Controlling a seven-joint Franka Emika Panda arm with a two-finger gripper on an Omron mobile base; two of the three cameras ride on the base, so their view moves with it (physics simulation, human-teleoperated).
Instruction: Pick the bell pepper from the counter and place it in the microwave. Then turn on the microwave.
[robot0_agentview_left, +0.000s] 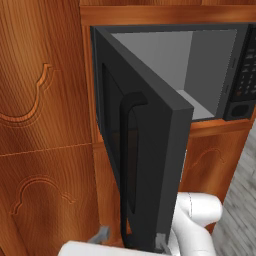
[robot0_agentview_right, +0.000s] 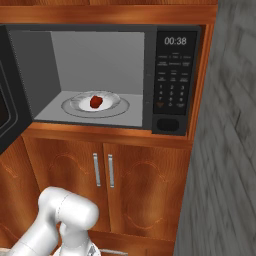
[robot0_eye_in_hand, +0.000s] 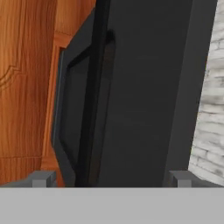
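**With the pepper already inside, the open door in front of the fingers is what the next move turns on**

While the large black built-in microwave (robot0_agentview_right: 100, 75) stands open in its wooden cabinet, its dark windowed door (robot0_agentview_left: 145, 165) swings far out towards the arm, edge-on to the cavity. That door is the biggest thing near the hand: in the hand view its slab (robot0_eye_in_hand: 144, 96) rises straight ahead, long axis upright, with the vertical black bar handle (robot0_eye_in_hand: 92, 87) running parallel along its face.

The two-finger gripper (robot0_eye_in_hand: 112, 178) sits low at the door's bottom end, fingers wide apart and clamped on nothing; one grey fingertip (robot0_eye_in_hand: 42, 178) shows on the handle side, its mate in front of the door's thick free edge. So the door lies ahead of the fingers rather than off to one side, and I judge a sideways push towards the cavity would swing it shut.

Smallest, the red bell pepper (robot0_agentview_right: 96, 102) rests on the glass turntable (robot0_agentview_right: 117, 106) inside the grey interior, well clear of the door. The button keypad (robot0_agentview_right: 172, 82) waits on the right.
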